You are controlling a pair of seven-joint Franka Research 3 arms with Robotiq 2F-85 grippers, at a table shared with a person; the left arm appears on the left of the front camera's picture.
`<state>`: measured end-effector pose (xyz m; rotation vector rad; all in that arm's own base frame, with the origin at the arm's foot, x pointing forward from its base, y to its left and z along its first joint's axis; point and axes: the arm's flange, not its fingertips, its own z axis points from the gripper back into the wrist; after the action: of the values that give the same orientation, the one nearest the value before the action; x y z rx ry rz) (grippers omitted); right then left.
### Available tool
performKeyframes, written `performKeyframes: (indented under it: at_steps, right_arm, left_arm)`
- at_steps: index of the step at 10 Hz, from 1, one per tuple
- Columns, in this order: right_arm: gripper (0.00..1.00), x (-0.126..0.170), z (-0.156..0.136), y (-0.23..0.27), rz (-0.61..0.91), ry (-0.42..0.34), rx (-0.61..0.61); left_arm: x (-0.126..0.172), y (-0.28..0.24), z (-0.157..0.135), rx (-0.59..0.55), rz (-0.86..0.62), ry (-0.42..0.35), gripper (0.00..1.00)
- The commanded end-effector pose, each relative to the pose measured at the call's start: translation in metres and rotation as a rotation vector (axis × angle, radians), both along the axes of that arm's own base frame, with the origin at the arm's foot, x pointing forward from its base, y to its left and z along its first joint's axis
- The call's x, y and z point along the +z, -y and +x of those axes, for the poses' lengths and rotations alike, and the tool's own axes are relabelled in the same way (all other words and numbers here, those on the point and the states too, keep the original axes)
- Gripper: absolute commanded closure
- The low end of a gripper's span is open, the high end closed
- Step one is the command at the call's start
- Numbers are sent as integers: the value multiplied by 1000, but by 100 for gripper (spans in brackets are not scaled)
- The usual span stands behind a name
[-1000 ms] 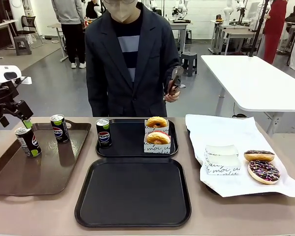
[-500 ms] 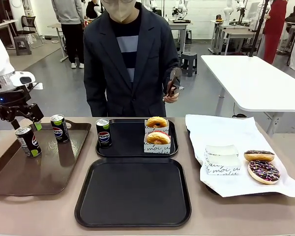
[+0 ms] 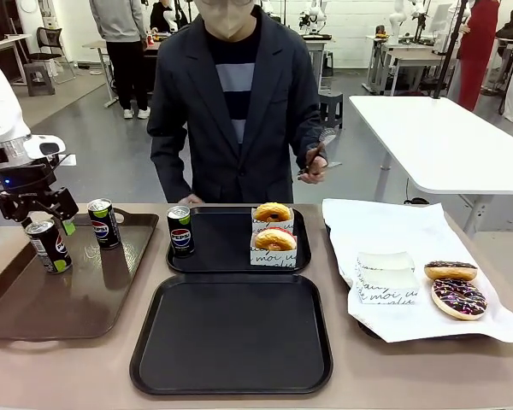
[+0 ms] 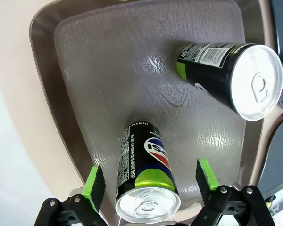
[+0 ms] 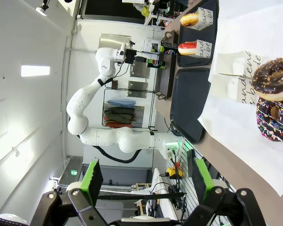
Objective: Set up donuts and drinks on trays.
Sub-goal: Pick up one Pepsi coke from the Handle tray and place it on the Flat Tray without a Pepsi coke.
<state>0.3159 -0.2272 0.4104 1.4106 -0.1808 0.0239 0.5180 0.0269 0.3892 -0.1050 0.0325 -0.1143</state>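
Observation:
Two drinks stand on the brown tray [image 3: 85,299]: one can [image 3: 50,248] at its left and another can [image 3: 103,223] behind it. My left gripper [image 3: 44,219] hovers open right over the left can [image 4: 146,181], a green pad [image 4: 94,186] on either side of its top, apart from it. A third can [image 3: 180,230] and two sleeved donuts [image 3: 274,240] sit on the far black tray [image 3: 231,265]. The near black tray [image 3: 231,333] is bare. Two chocolate donuts [image 3: 458,297] lie on white paper. My right gripper [image 5: 147,179] is open and holds nothing.
A person stands at the far side holding tongs [image 3: 312,158] over the table edge. An empty paper sleeve [image 3: 385,275] lies on the white paper [image 3: 385,222]. The second can [image 4: 231,77] stands close to the right of my left fingers.
My left gripper has moved right and down to stand over the left can. The person has lowered the hand with the tongs.

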Motion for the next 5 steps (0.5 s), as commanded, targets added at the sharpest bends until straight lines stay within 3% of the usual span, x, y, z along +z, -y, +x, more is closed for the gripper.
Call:
performKeyframes:
  at_steps: [1, 5]
  right_arm:
    - [0, 1, 0, 0, 5, 8, 1]
    - [0, 1, 0, 0, 5, 8, 1]
  left_arm:
    - [-4, -2, -14, 11, -26, 27, 0]
    - [-12, 3, -20, -14, -2, 4, 0]
